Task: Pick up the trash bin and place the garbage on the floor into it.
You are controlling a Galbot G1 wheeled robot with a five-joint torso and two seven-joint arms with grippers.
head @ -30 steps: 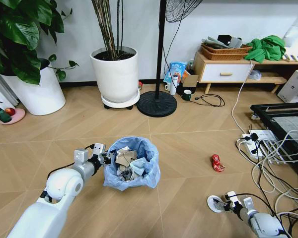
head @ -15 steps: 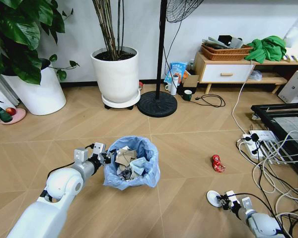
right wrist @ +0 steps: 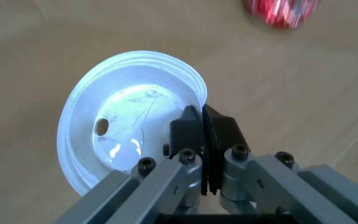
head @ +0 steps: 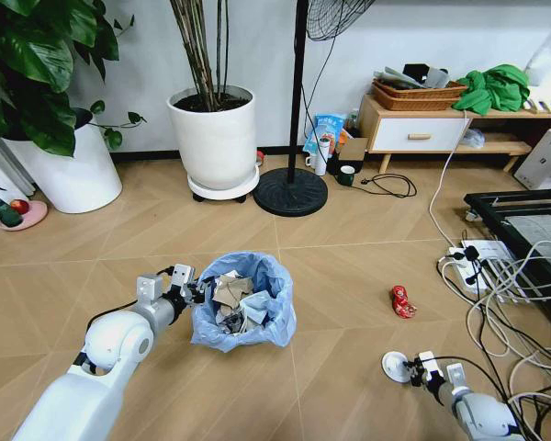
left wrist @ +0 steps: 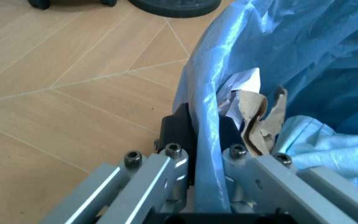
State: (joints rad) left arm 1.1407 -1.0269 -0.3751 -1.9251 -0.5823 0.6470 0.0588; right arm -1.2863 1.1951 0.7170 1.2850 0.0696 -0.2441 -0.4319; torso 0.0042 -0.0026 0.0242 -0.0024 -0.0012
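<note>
The trash bin point(head: 244, 304), lined with a crinkly light-blue bag and holding crumpled paper, stands on the floor point(head: 349, 257) in front of me. My left gripper point(head: 192, 292) is shut on the bin's left rim. In the left wrist view its fingers point(left wrist: 177, 131) pinch the blue bag edge point(left wrist: 205, 116). Low at the right, my right gripper point(head: 414, 371) is shut on the rim of a white disc point(head: 394, 366). In the right wrist view the gripper point(right wrist: 202, 122) grips the edge of the disc point(right wrist: 123, 122). A red crushed wrapper point(head: 402, 301) point(right wrist: 281, 9) lies beyond it.
Two white plant pots point(head: 216, 138) point(head: 69, 170) and a black fan base point(head: 290, 191) stand behind the bin. A power strip and tangled cables point(head: 496, 276) crowd the right side. A spray bottle point(head: 0, 204) sits far left; a low cabinet point(head: 422, 133) is at the back.
The right gripper has risen a little with the white disc, lifting it off the floor. The left arm and bin have not moved.
</note>
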